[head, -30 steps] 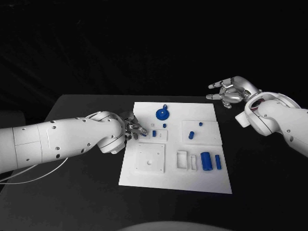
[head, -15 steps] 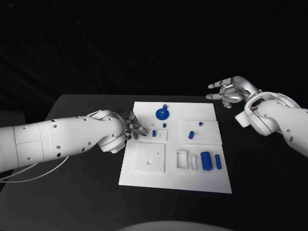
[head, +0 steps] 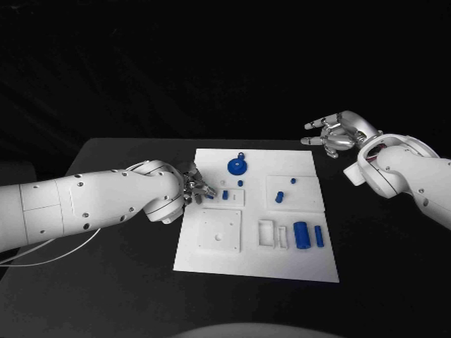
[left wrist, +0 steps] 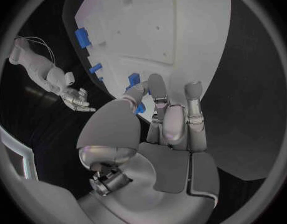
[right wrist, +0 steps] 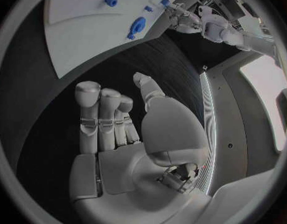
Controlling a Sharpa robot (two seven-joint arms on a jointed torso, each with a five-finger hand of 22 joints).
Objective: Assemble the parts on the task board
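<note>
While my left hand (head: 192, 189) sits low at the left edge of the white board (head: 258, 264), its fingers are drawn close together and its fingertips (left wrist: 157, 82) touch a small blue piece (left wrist: 135, 79) at that edge; I cannot tell whether they actually pinch it. The board lies flat in the middle of the black table (head: 124, 282), a pale rectangle with several raised square sections. On it I see a round blue disc with a small loop (head: 238, 166) near the far edge, a short blue peg (head: 280, 198) in the right-hand square, and a thick blue cylinder (head: 301, 234) with a thinner blue bar (head: 319, 236) beside it, both nearer me. Two tiny blue bits (head: 227, 195) sit in the square just beside my left fingers. My right hand (head: 334, 136) hangs above the table beyond the board's far right corner, well apart from it, fingers loosely spread and gently curled, holding nothing.
</note>
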